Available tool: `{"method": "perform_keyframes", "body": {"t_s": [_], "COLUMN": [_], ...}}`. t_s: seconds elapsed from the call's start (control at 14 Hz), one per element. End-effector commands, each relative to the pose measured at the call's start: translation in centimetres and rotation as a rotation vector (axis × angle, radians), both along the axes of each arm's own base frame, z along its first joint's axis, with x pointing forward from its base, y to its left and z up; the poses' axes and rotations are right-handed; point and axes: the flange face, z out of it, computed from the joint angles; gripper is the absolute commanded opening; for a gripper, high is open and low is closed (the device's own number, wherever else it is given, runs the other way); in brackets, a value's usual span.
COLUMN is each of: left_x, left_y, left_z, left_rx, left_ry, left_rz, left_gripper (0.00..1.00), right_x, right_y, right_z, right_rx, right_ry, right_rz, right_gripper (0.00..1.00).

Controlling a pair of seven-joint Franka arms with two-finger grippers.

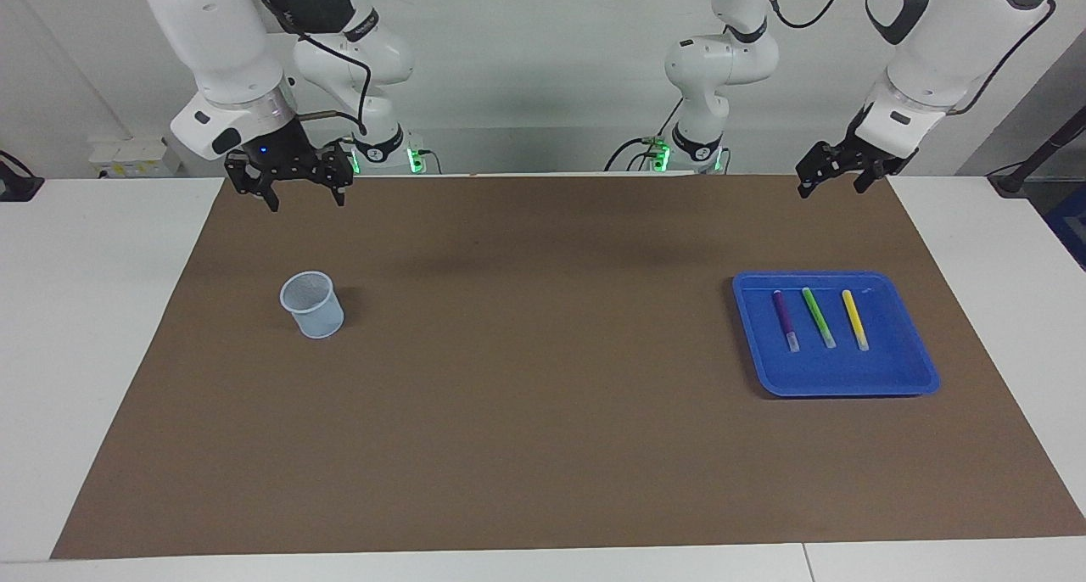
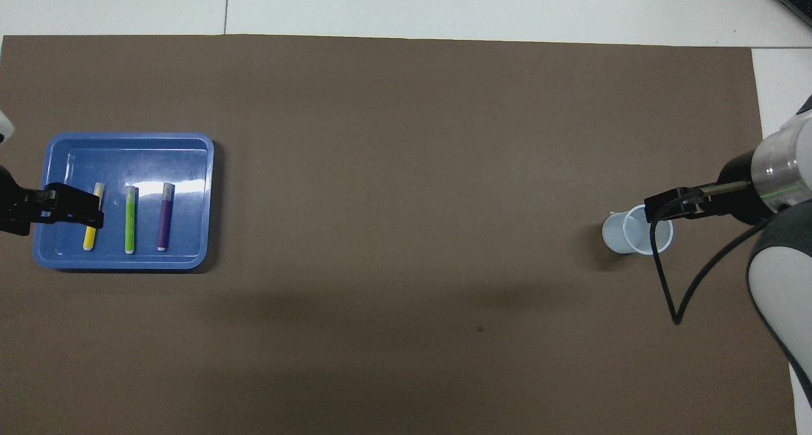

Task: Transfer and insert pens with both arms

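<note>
- While both arms hang raised at the robots' edge of the brown mat point(image 1: 543, 446), the 3 pens lie side by side in the blue tray point(image 1: 908, 378) toward the left arm's end of the table.
- The purple pen point(image 1: 784, 319), green pen point(image 1: 819, 316) and yellow pen point(image 1: 854, 319) are apart from one another, pale caps pointing away from the robots.
- The left gripper point(image 1: 833, 183) is up in the air over the mat's edge, fingers spread, holding nothing.
- The right gripper point(image 1: 305, 198) hangs over the mat near its own base, fingers apart and empty.
- A pale cup point(image 1: 312, 304) stands upright toward the right arm's end.
</note>
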Motion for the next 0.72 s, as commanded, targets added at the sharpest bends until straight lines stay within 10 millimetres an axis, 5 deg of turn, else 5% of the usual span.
{"method": "perform_keyframes", "body": {"t_s": [0.0,0.64], "left_x": [-0.52,-0.52], "left_y": [0.06,-0.21], "left_z": [0.01,0.38], "left_rx": [-0.008,-0.009], "left_ry": [-0.014,-0.023], "left_rz": [0.010,0.010], "left_gripper": [1.00,1.00], "right_x": [-0.01,0.00], "right_y": [-0.25,-0.33], "right_z": [0.28,0.28], "right_rx": [0.017,0.017], "right_ry": [-0.009,-0.009], "right_rz": [-0.005,-0.007], "right_gripper": [1.00,1.00]}}
